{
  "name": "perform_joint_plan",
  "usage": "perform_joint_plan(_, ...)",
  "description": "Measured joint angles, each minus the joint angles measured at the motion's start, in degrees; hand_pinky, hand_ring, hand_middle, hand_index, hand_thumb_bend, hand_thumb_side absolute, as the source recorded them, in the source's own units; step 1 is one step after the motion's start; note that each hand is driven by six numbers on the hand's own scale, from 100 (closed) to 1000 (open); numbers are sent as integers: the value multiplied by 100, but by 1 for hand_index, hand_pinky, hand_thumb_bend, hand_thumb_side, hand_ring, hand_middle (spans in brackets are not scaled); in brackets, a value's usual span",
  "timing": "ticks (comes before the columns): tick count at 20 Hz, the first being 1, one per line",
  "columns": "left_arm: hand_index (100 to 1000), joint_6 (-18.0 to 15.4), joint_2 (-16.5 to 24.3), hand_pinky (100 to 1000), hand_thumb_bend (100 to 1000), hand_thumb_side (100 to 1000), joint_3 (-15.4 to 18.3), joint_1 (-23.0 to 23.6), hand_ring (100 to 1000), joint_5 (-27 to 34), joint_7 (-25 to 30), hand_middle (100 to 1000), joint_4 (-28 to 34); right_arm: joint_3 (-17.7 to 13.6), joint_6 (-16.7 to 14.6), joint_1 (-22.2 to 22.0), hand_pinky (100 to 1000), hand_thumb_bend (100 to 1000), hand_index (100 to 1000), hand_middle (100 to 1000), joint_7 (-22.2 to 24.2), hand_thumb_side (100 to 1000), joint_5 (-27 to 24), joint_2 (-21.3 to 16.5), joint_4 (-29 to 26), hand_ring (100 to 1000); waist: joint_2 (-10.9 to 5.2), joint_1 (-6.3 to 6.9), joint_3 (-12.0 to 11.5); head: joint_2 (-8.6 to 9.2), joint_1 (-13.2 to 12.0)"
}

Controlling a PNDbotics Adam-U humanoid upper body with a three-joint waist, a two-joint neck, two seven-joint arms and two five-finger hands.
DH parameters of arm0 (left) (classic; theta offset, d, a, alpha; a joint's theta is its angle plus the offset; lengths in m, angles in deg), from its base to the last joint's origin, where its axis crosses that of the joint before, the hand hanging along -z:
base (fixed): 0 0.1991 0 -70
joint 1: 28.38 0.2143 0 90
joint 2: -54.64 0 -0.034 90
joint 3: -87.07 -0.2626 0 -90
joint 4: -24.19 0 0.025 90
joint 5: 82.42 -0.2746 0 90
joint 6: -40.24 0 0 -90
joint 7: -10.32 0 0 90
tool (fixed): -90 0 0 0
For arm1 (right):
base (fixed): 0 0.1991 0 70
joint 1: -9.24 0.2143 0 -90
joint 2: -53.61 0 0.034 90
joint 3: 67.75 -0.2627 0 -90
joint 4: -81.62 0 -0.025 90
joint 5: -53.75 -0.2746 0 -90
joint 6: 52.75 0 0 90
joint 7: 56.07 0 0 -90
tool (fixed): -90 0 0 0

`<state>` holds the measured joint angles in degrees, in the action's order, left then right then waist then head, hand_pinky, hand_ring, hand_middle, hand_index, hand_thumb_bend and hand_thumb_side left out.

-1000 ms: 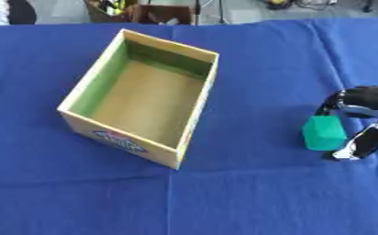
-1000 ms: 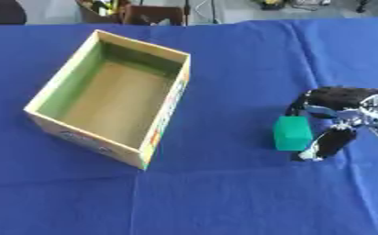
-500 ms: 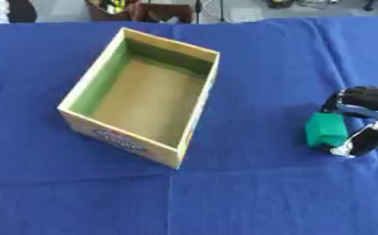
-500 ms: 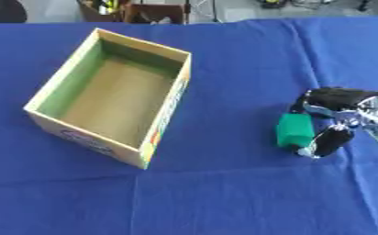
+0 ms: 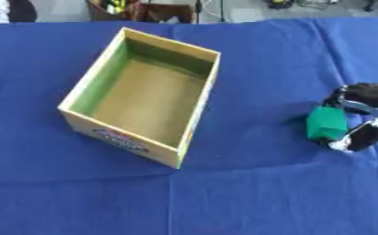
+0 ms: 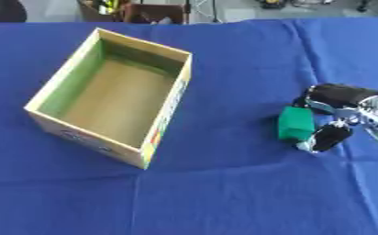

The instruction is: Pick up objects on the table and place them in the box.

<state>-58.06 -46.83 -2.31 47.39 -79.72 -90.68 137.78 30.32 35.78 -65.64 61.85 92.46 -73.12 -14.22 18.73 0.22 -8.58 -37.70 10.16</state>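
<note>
Fingers of the right hand (image 6: 333, 114) curl around a green block (image 6: 295, 123) on the blue tablecloth (image 6: 224, 183), right of the open cardboard box (image 6: 162, 119).

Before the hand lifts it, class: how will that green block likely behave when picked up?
The green block looks boxy with flat faces, so it probably will not roll. It appears stiff and small beside the right hand curled around it, so likely light. The cardboard box is open-topped, so dropping it in should be easy.
</note>
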Motion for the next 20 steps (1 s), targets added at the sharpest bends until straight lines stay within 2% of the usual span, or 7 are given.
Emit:
perform_joint_plan(1, 841, 0, 0, 671, 100, 1000, 0, 0, 690, 0, 0, 697, 0, -4, 17, -1, 676, 100, 513, 427, -19, 430, -54, 0, -29, 603, 0, 1, 0, 0, -1)
perform_joint_plan(2, 841, 0, 0, 671, 100, 1000, 0, -1, 691, 0, 0, 697, 0, -13, 37, -3, 672, 100, 495, 409, -36, 503, -108, 0, -66, 593, 0, 2, 0, 0, -3)
perform_joint_plan(3, 841, 0, 0, 672, 100, 1000, 0, -2, 691, 0, 1, 697, 0, -34, 55, -1, 670, 100, 492, 406, -52, 458, -169, 0, -122, 591, 0, 2, 0, 0, -4)
perform_joint_plan(15, 842, 2, 0, 672, 100, 1000, 0, -5, 692, 1, 7, 698, 0, -404, 276, 270, 655, 100, 491, 409, 6, 497, -601, -48, -941, 568, -1, -2, 13, -1, -30)
perform_joint_plan(20, 842, 7, 0, 672, 100, 1000, -1, -1, 692, 6, 11, 699, 0, -523, 292, 572, 654, 100, 476, 393, 2, 531, -764, -61, -1173, 558, -7, -22, 28, -1, -41)
